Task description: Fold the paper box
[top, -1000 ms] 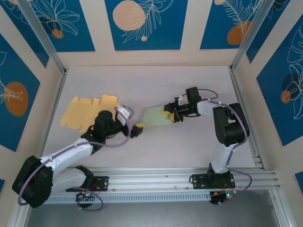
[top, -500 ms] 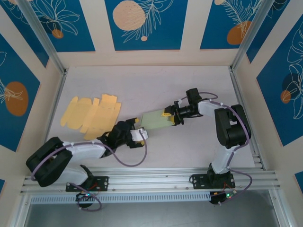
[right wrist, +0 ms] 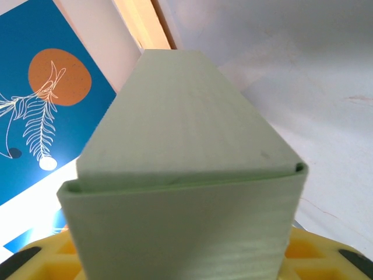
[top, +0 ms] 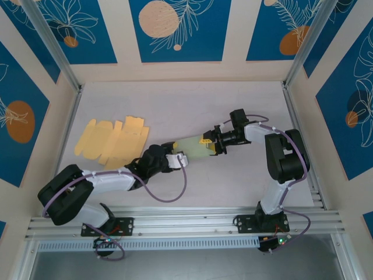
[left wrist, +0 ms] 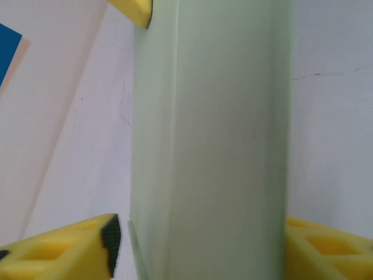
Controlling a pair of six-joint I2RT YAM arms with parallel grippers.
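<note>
I see the pale green paper box [top: 191, 147] suspended over the middle of the white table [top: 175, 99], spanning the gap between the two arms.

1. Right gripper [top: 213, 143]: clamped on the far end of the box at a medium opening. In the right wrist view the box end [right wrist: 180, 175] sits between the yellow foam fingers [right wrist: 326, 256]. I judge this grip serves as the anchor, holding the sleeve off the table so that its other end is accessible.
2. Left gripper [top: 179, 158]: jaws partly apart, straddling the near end of the box [left wrist: 210, 146]. One pad [left wrist: 326, 245] meets the box wall; the other [left wrist: 70, 251] stands just beside it. I cannot tell whether it grips.

The flat yellow cardboard blanks [top: 111, 140] lie well apart, at the left.
</note>
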